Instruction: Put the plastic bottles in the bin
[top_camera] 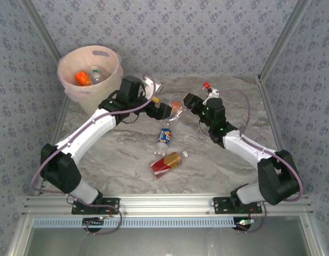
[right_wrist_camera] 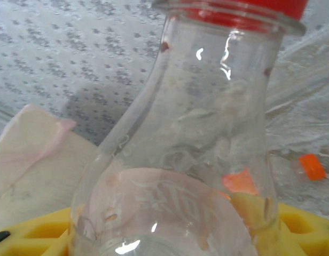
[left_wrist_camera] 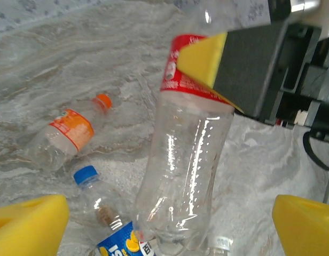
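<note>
Closest to my right wrist camera is a clear bottle [right_wrist_camera: 180,160], so near that its smooth rounded shoulder blurs and its red cap is cut off at the top edge; my right gripper [top_camera: 183,105] is clamped on it, with yellow foam fingers [right_wrist_camera: 41,232] showing low on either side. From the left wrist camera I see one yellow pad pressed flat on its red label, the other hidden behind the plastic; the bottle hangs tilted, its thin dimpled walls catching glare.

My left gripper [top_camera: 166,111] stands spread wide, its two yellow pads [left_wrist_camera: 28,226] well apart at the bottom corners and holding nothing; the bottle's base sits in line between them, touching neither as far as I can see.

On the grey marbled table [top_camera: 127,160] lies an orange-labelled bottle [left_wrist_camera: 71,130] with an orange cap; nearer, a blue-capped bottle [left_wrist_camera: 95,192] with a blue label is partly hidden behind the held one; a white cap [left_wrist_camera: 220,244] pokes in at the bottom edge, its bottle cut off. From above, a red-labelled bottle [top_camera: 167,162] lies on its side near the table's middle.

The bin [top_camera: 84,95], a cream round pail with a thin pinkish liner, stands at the far left corner, well apart from the held bottle; inside I make out an orange bottle [top_camera: 83,79] and a clear one [top_camera: 96,74].
</note>
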